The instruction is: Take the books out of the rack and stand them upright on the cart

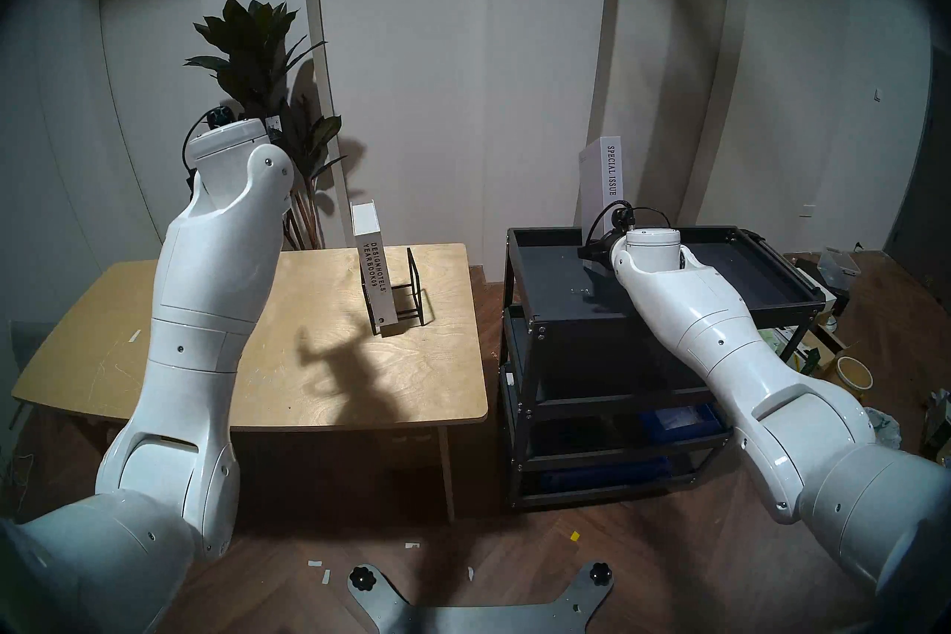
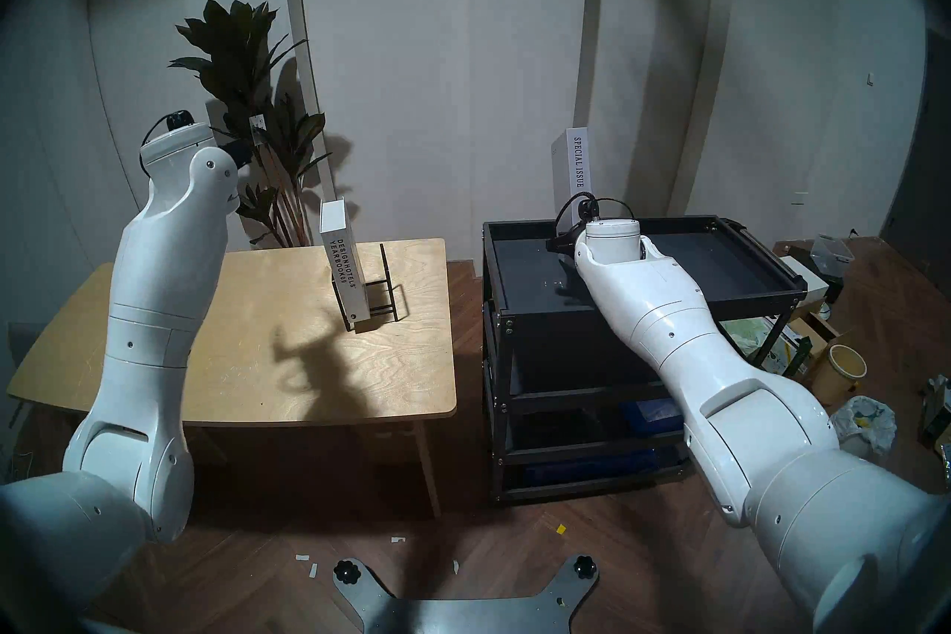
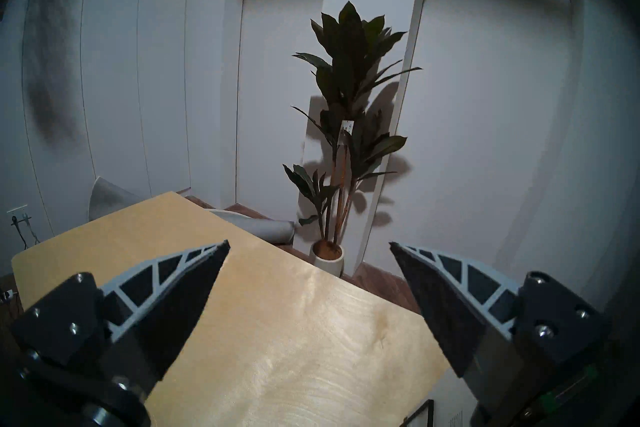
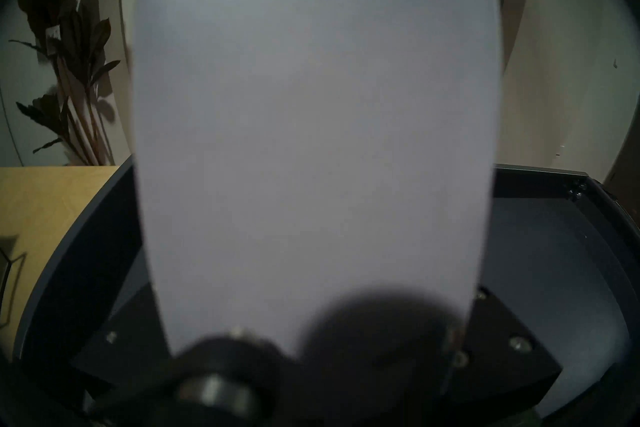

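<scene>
1. The taller book (image 1: 603, 182), spine lettered SPECIAL ISSUE, stands nearly upright over the top tray of the cart (image 1: 545, 234), near the tray's back-left corner. Whether its foot already rests on the tray floor I cannot tell, since the wrist hides it.
2. The right gripper (image 1: 597, 252) is pinched on this book low down, near its foot; in the right wrist view the pale cover (image 4: 311, 124) fills the space between the fingers.
3. It looks like a thick, stiff hardback: probably heavy, rigid enough not to sag, with a smooth cover that could slip. Held so low, the tall upper part would likely lever over if the squeeze eased before the foot sat flat.
4. The shorter book (image 1: 374, 275), DESIGN HOTELS YEARBOOK 09, is left of the cart, standing in the rack (image 1: 411, 291) on the counter (image 1: 319, 375) and leaning slightly away from the cart.
5. It reads as equally stiff and dense. The wire rack is lower than the book, so the free upper half offers a hold across both covers; a straight upward lift seems best to clear the wires.
6. The left gripper (image 3: 309, 244) is farther from the cart, raised above the counter's far-left part with fingers spread wide and nothing between them, well apart from the shorter book.
7. A potted plant (image 3: 346, 124) stands behind the counter.
</scene>
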Available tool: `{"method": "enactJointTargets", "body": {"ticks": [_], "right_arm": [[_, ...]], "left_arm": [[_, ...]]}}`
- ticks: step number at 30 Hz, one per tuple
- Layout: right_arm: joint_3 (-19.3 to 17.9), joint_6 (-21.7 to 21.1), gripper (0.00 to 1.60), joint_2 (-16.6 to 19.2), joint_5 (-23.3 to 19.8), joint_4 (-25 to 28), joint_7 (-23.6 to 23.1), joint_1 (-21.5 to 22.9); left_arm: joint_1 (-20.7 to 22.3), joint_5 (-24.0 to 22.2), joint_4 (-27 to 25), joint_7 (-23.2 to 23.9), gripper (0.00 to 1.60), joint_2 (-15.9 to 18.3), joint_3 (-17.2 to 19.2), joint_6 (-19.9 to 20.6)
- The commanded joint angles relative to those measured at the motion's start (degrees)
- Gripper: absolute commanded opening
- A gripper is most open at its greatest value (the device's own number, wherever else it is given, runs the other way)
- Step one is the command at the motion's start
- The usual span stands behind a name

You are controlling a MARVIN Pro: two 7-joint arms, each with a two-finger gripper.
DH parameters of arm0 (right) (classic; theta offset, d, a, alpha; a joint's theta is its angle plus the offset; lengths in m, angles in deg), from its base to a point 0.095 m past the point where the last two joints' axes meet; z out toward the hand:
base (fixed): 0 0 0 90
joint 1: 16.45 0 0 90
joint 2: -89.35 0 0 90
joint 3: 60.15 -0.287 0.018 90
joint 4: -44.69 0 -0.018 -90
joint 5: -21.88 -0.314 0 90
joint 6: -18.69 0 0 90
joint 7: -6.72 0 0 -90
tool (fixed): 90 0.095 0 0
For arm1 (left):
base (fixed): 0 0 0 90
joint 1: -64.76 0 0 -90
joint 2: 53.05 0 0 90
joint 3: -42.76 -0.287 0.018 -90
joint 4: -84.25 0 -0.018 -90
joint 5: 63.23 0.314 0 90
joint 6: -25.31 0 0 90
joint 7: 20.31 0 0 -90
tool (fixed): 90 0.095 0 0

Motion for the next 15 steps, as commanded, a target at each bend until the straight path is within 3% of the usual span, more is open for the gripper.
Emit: {"method": "enactJointTargets", "body": {"ticks": [1, 8, 11, 15], "right_arm": [[1.75, 1.62, 0.00, 3.91, 1.39, -1.02, -7.37, 5.76], [3.34, 8.00, 0.00, 6.82, 1.83, -3.07, -13.74, 4.13], [2.41, 11.25, 0.00, 7.54, 2.03, -4.50, -17.89, 2.70], [0.26, 14.19, 0.00, 7.42, 1.75, -5.92, -19.33, 0.14]], "left_arm": [[-2.05, -0.18, -3.41, 2.30, 1.60, 2.41, 0.66, -0.34], [-5.48, -0.67, -4.98, 3.91, 1.60, 3.71, 1.20, -1.12], [-6.86, -0.68, -5.61, 4.73, 1.60, 4.22, 1.24, -1.86], [-8.08, -0.47, -6.07, 5.35, 1.60, 4.48, 1.11, -2.51]]}}
